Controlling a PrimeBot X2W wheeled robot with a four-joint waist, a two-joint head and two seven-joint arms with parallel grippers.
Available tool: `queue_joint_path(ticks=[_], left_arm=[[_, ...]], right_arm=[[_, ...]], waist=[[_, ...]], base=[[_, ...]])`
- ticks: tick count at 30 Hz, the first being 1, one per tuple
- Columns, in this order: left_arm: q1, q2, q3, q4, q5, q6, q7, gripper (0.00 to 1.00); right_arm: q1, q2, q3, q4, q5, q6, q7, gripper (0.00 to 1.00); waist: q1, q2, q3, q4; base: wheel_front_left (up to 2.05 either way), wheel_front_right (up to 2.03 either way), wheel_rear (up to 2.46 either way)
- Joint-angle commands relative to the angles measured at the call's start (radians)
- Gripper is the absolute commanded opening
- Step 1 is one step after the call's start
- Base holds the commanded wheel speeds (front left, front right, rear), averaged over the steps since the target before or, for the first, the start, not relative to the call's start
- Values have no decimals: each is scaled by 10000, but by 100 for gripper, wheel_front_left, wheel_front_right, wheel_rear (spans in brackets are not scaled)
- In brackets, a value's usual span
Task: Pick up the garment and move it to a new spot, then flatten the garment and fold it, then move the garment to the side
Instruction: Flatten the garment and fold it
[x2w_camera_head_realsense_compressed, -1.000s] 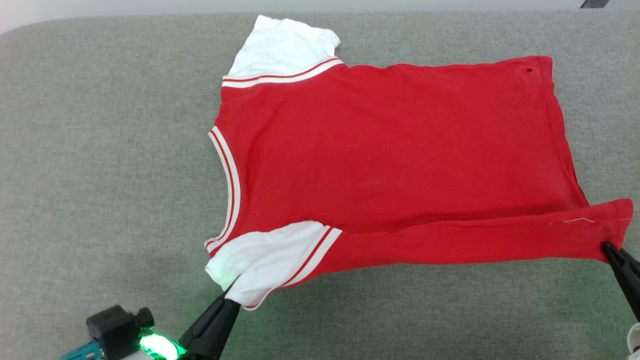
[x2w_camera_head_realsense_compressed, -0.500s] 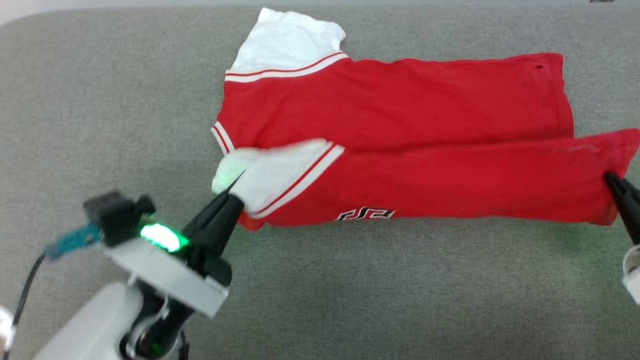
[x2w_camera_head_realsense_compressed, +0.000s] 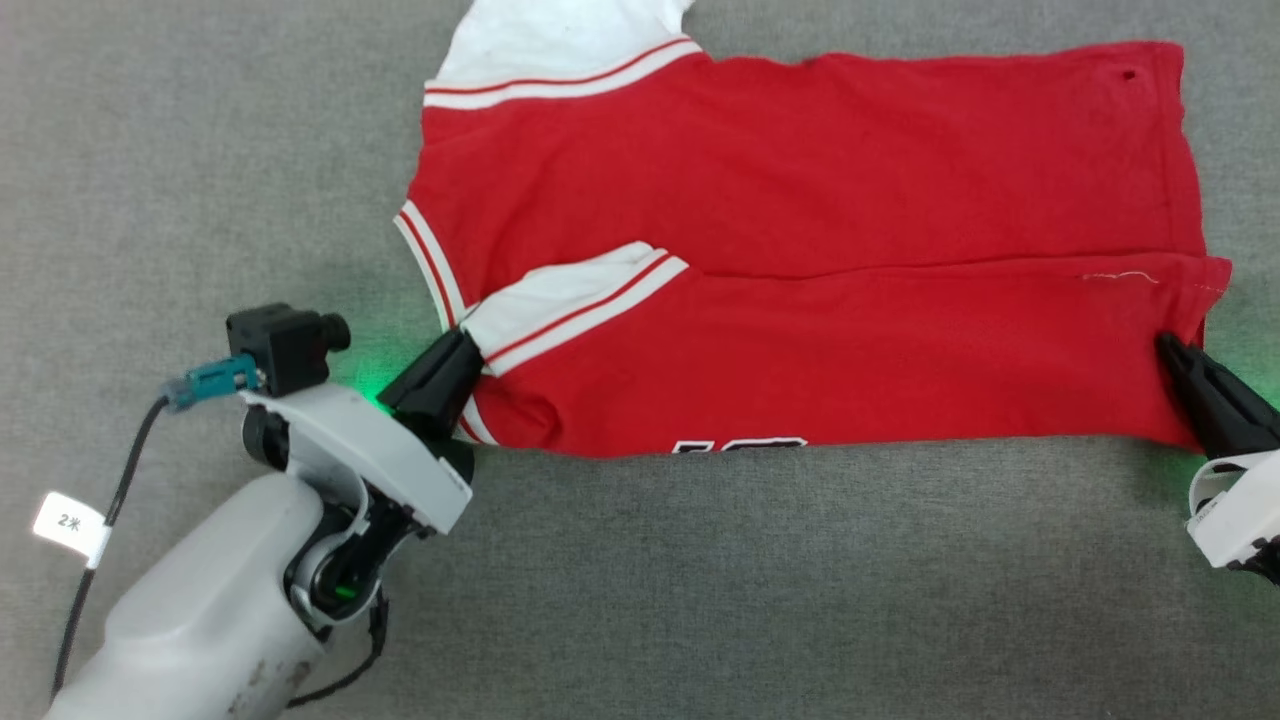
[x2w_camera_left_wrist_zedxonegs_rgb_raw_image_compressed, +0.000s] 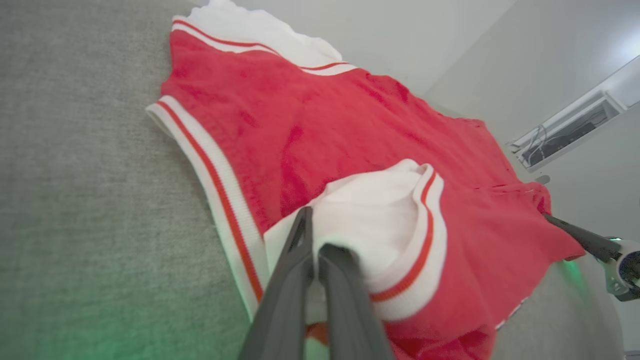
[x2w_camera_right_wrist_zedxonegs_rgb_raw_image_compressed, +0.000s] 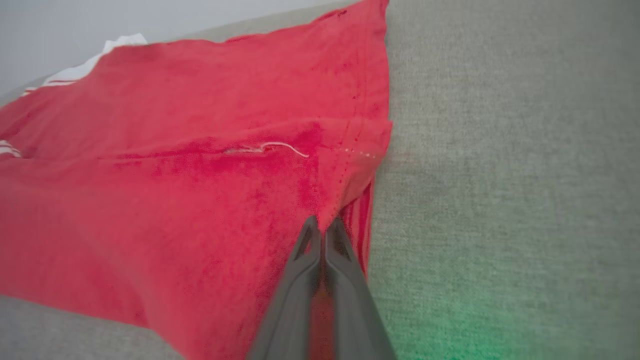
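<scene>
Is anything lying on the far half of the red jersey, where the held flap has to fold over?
Nothing visible does. The left gripper is shut on the white sleeve, the right gripper on the hem corner, and the far half of the garment lies bare on the grey surface.
</scene>
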Motion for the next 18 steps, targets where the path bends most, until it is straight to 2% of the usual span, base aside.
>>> queue_joint_path(ticks=[1, 3, 4, 5, 6, 8, 9, 10, 11, 12, 18], left_arm=[[-156, -95, -187, 220, -99, -41, -67, 0], [-277, -112, -440, 545, -100, -41, -147, 0], [-333, -113, -555, 685, -127, -41, -184, 8], [-384, -81, -658, 830, -119, -42, -219, 21], [-428, -51, -786, 933, -79, -40, -251, 36], [-549, 86, -957, 1153, 87, -40, -323, 100], [-615, 167, -1020, 1229, 171, -5, -351, 100], [-646, 245, -1061, 1211, 235, -8, -383, 100], [-646, 245, -1061, 1211, 235, -8, -383, 100], [-710, 333, -1075, 1185, 338, -8, -413, 100], [-1375, 1294, -1368, 852, 940, -7, -28, 100]], right_arm=[[-167, -83, 126, 113, -19, -16, -97, 0], [-204, -127, 301, 288, -48, -18, -208, 0], [-239, -148, 367, 364, -23, -18, -255, 0], [-260, -162, 438, 425, 4, -18, -294, 0], [-279, -167, 517, 492, 29, -19, -340, 0], [-324, -189, 627, 566, 20, -19, -487, 4], [-327, -199, 607, 593, 8, -19, -597, 43], [-322, -193, 556, 611, 24, -19, -713, 92], [-322, -193, 556, 611, 24, -19, -713, 92], [-297, -166, 476, 590, 85, -19, -830, 100], [66, -47, -270, 398, 441, -16, -1286, 100]], waist=[[0, 0, 276, -43], [0, 0, 339, -50], [0, 0, 359, -56], [0, 0, 367, -67], [0, 0, 358, -75], [0, 0, 278, -92], [0, 0, 206, -91], [0, 0, 130, -89], [0, 0, 130, -89], [0, 0, 36, -78], [0, 0, -657, 109]], base=[[0, 0, 0], [0, 0, 0], [0, 0, 0], [0, 0, 0], [0, 0, 0], [0, 0, 0], [0, 0, 0], [0, 0, 0], [0, 0, 0], [0, 0, 0], [0, 0, 0]])
